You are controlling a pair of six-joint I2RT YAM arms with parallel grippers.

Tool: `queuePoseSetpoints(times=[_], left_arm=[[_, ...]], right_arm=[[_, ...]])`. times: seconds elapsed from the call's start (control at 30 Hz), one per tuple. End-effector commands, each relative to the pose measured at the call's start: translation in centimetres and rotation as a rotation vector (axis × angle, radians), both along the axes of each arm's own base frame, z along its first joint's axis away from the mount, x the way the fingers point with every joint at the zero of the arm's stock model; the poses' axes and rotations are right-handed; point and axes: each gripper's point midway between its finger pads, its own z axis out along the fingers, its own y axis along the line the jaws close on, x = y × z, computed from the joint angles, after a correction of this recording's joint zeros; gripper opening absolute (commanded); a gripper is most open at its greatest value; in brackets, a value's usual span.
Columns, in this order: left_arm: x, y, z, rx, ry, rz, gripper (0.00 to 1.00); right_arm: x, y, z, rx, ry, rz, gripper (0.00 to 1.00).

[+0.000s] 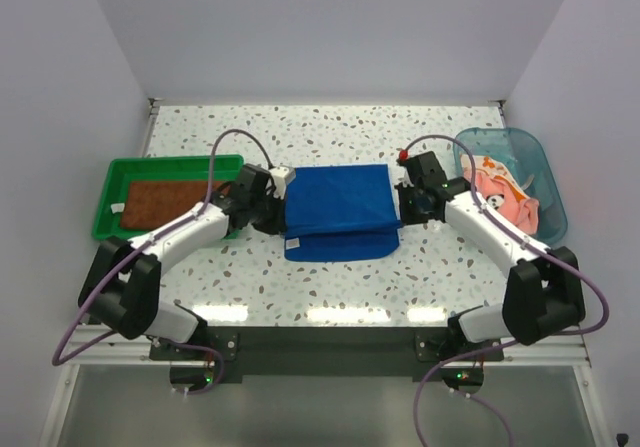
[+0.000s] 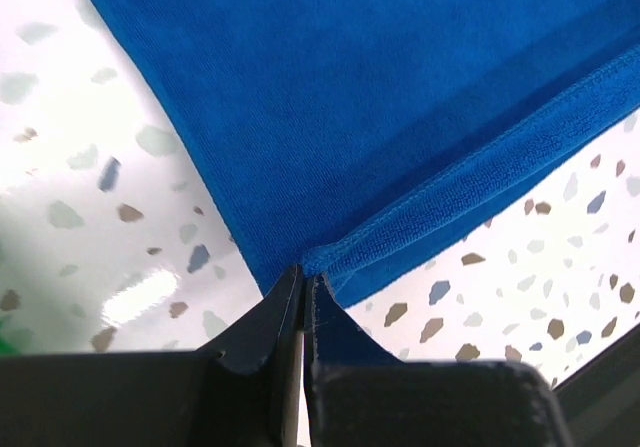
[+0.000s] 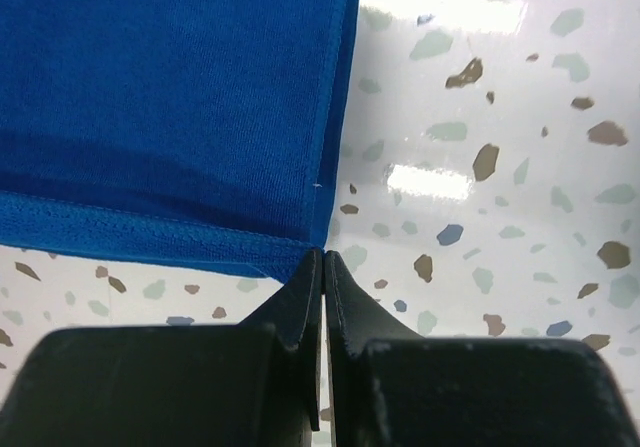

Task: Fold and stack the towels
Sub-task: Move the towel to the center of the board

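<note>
Royal blue cloth towel (image 1: pixel 338 212) lies partly folded at the centre of the frame on the speckled bench (image 1: pixel 250 267). The left end effector (image 2: pixel 303 279) is clenched on one corner, the right end effector (image 3: pixel 323 257) on another. A rust-brown towel (image 1: pixel 160 203) lies in the green plastic tray (image 1: pixel 108 192), middle left.

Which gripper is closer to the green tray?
Left. The left gripper sits beside the green tray; the right gripper is across the blue towel.
</note>
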Motion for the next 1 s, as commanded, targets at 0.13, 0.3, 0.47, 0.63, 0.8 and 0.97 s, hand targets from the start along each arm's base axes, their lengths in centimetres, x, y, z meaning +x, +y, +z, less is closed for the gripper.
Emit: queuePoseSetpoints(times=[0.13, 0.3, 0.47, 0.63, 0.8, 0.97], left_arm=[[-2.4, 1.1, -5.3, 0.043, 0.119, 0.043, 0.06], [-3.2, 1.2, -6.8, 0.036, 0.149, 0.053, 0.08], [-3.7, 1.1, -6.8, 0.024, 0.157, 0.053, 0.22], [-4.3, 0.5, -5.6, -0.014, 0.156, 0.049, 0.43], [-5.8, 0.0, -3.2, -0.090, 0.127, 0.033, 0.69], [-8.3, 0.1, -1.9, -0.178, 0.119, 0.042, 0.78]], right_arm=[[-1.6, -1.9, -4.2, -0.070, 0.091, -0.061, 0.00], [-2.0, -1.7, -5.8, -0.073, 0.129, -0.057, 0.00], [-2.4, -1.4, -6.2, -0.055, 0.141, -0.052, 0.02], [-3.0, -0.9, -5.9, -0.025, 0.152, -0.052, 0.15], [-5.1, 0.4, -4.8, 0.040, 0.169, -0.032, 0.28], [-9.2, 2.1, -4.2, 0.109, 0.187, -0.013, 0.30]])
